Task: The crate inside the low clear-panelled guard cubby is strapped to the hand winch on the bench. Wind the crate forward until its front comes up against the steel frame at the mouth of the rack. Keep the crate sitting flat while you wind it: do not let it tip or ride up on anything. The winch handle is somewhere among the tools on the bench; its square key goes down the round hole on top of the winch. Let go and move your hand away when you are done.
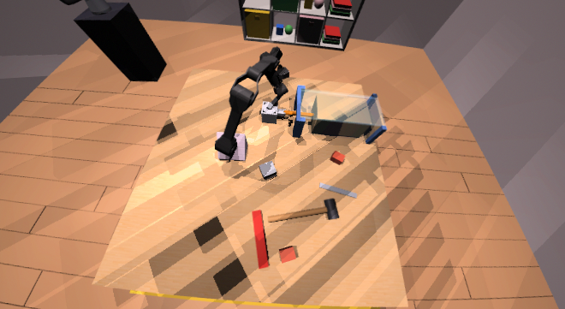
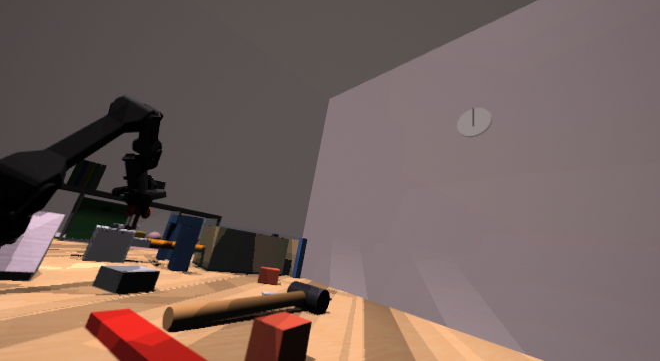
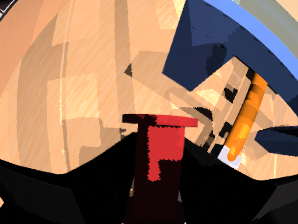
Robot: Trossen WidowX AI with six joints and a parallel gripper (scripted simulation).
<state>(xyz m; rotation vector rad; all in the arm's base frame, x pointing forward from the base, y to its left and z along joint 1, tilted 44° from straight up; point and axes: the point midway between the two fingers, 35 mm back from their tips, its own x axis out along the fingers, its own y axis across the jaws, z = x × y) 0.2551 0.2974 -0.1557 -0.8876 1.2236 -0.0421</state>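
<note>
My gripper is shut on the winch handle's red knob. The handle's grey arm reaches down to the top of the pale winch; whether its key is fully down the hole is hidden. An orange strap runs from the winch through the blue frame to the crate. The crate looks flat in the clear-panelled cubby, its front a short gap behind the frame.
A grey block lies in front of the winch. A small red block, a metal strip, a hammer, a long red bar and another red block lie nearer the front.
</note>
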